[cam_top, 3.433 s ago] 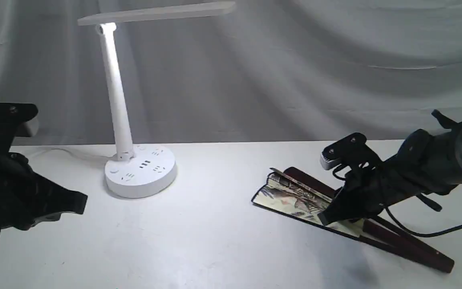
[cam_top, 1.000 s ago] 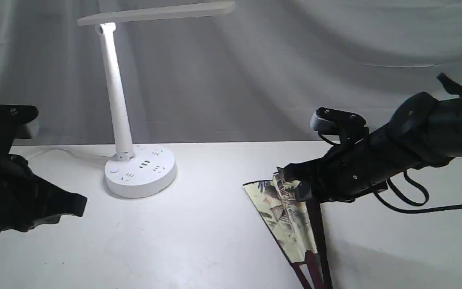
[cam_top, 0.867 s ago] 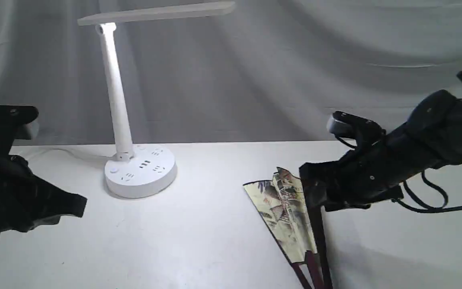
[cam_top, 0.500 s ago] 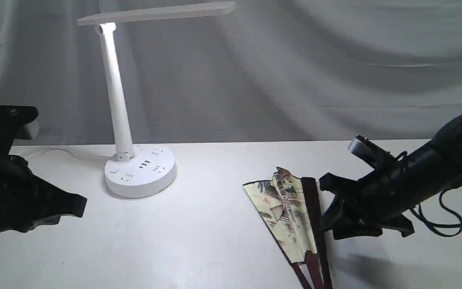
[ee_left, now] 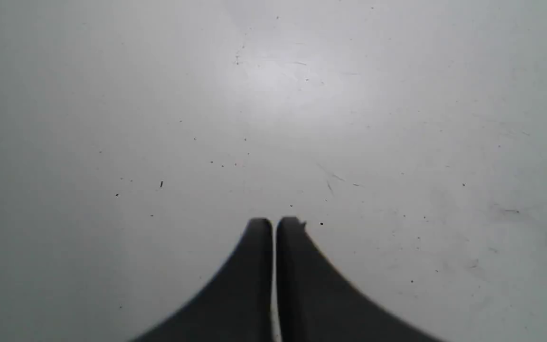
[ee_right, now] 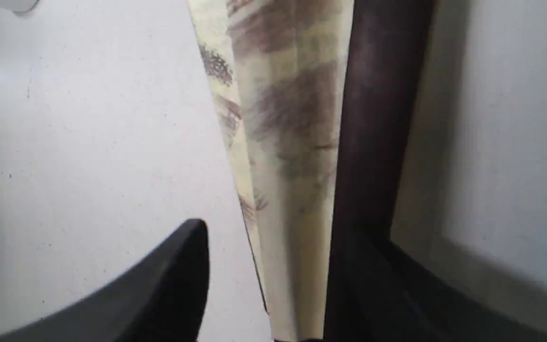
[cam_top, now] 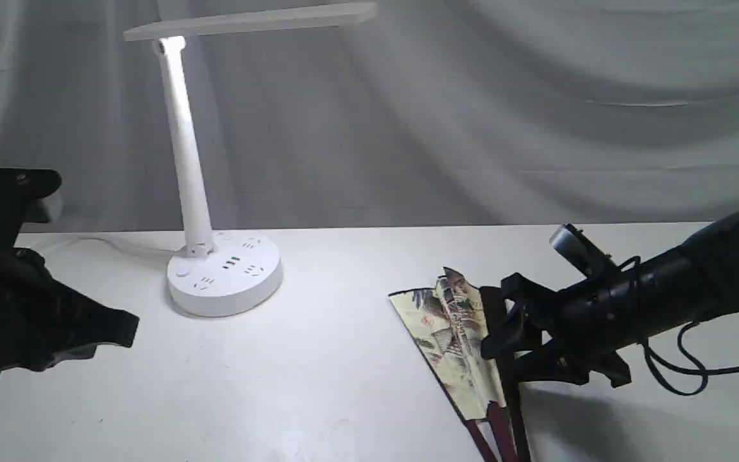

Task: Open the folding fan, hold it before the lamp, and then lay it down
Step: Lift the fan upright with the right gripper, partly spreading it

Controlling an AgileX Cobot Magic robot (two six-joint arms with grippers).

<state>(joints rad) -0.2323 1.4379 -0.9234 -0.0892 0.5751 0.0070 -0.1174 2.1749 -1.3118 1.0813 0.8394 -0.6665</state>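
- Exterior: right tool (cam_top: 501,317) is now lower and closer over the folding fan (cam_top: 453,333) than half a second back. Fan hasn't moved: partly spread on the surface (cam_top: 312,385), well right of the lamp (cam_top: 185,147). Left tool (cam_top: 127,327) unchanged.
- Left wrist: left tool (ee_left: 274,223) fingers pressed together, holding nothing, above the surface (ee_left: 112,118).
- Right wrist: right tool (ee_right: 273,237) part open, straddling the fan (ee_right: 292,118). One finger is clear of the paper edge, the other at the maroon guard; contact unclear.

surface: white table (cam_top: 318,385) | on it: lamp (cam_top: 225,276) — folding fan (cam_top: 456,333), partly spread
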